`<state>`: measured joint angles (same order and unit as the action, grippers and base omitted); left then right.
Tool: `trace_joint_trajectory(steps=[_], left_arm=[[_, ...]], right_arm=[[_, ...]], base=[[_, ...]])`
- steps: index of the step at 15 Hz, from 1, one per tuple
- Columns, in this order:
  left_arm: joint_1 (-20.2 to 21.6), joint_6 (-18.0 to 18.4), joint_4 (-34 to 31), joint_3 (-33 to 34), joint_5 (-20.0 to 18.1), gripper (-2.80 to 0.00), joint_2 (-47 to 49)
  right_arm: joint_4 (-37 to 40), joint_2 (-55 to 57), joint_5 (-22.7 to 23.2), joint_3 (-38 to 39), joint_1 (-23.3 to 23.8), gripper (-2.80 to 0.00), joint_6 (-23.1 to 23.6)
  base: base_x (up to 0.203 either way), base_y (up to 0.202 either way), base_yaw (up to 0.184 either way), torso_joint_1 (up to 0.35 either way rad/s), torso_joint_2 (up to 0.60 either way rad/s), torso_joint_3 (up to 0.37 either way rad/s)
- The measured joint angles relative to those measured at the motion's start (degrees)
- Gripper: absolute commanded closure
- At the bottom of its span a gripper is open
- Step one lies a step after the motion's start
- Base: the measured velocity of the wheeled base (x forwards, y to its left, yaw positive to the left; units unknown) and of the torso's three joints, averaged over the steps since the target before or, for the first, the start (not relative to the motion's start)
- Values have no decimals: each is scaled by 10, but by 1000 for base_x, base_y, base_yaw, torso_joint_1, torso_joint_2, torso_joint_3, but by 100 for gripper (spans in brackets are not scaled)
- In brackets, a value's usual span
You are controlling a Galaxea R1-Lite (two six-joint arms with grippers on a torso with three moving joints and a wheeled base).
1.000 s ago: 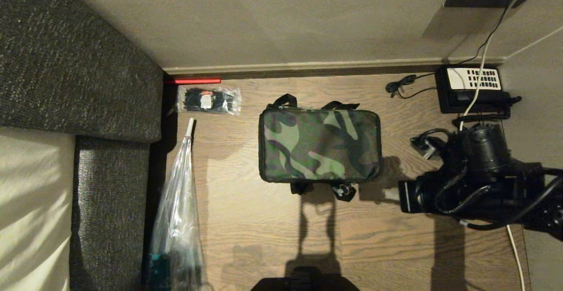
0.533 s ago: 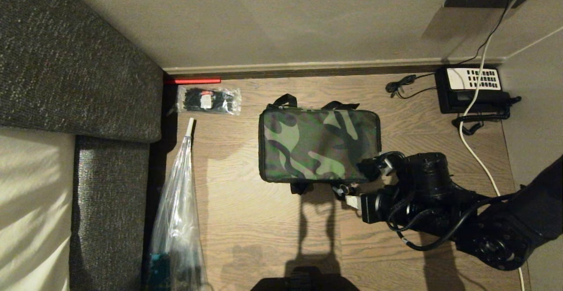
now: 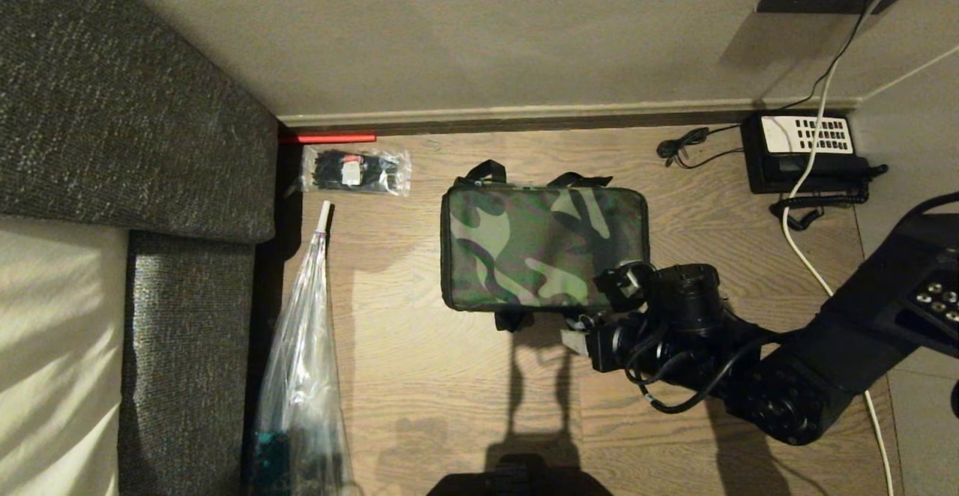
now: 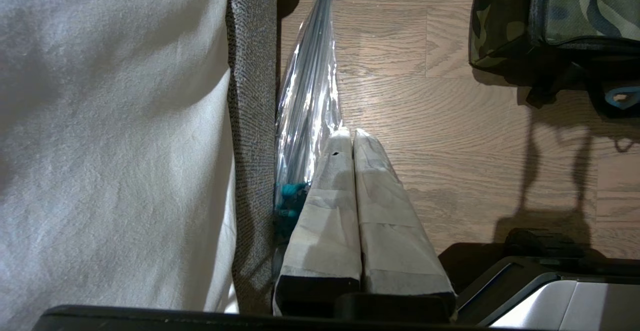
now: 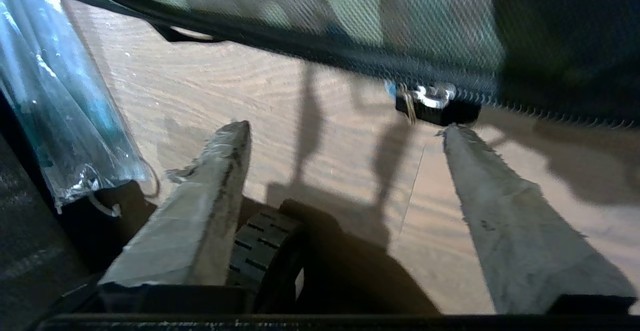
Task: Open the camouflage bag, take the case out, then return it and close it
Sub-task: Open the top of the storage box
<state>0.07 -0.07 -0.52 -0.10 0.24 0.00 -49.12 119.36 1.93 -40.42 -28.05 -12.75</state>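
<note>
At the centre of the head view, the camouflage bag [image 3: 544, 248] lies flat on the wooden floor [image 3: 419, 376], its lid down and apparently zipped shut, strap handles poking out at its upper and lower edges. Nothing of the task looks done yet: no case is visible, so it is presumably inside, and opening, removal, return and closing all remain. The right claw [image 5: 345, 131] sits at the bag's lower right corner, fingers spread wide and empty, with a small metal zip pull [image 5: 425, 97] just beyond its tips; my guess is that it is lining up on that pull. The left claw [image 4: 352, 136] hangs parked off to the lower left, fingers pressed together, holding nothing.

The floor is pale oak-pattern board meeting a plain wall at the top of the frame. A dark fabric sofa [image 3: 135, 121] fills the left, a plastic-wrapped umbrella [image 3: 303, 346] beside it, a packet of black ties [image 3: 356, 171] above that, and a black telephone [image 3: 805, 150] at upper right.
</note>
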Motion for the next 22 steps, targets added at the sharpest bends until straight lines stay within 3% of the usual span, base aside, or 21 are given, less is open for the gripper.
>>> trace_joint_trajectory(steps=[3, 11, 15, 22], left_arm=[[0, 0, 0, 0, 0, 0, 0], [0, 0, 0, 0, 0, 0, 0], [0, 0, 0, 0, 0, 0, 0], [0, 0, 0, 0, 0, 0, 0]], right_arm=[[-26, 17, 1, -20, 0, -280, -44], [-33, 31, 0, -33, -5, -280, -62], [-19, 23, -3, 5, -28, -280, -66], [-12, 27, -50, -1, -46, -280, -92]], base=[[0, 0, 0, 0, 0, 0], [0, 0, 0, 0, 0, 0], [0, 0, 0, 0, 0, 0], [0, 0, 0, 0, 0, 0]])
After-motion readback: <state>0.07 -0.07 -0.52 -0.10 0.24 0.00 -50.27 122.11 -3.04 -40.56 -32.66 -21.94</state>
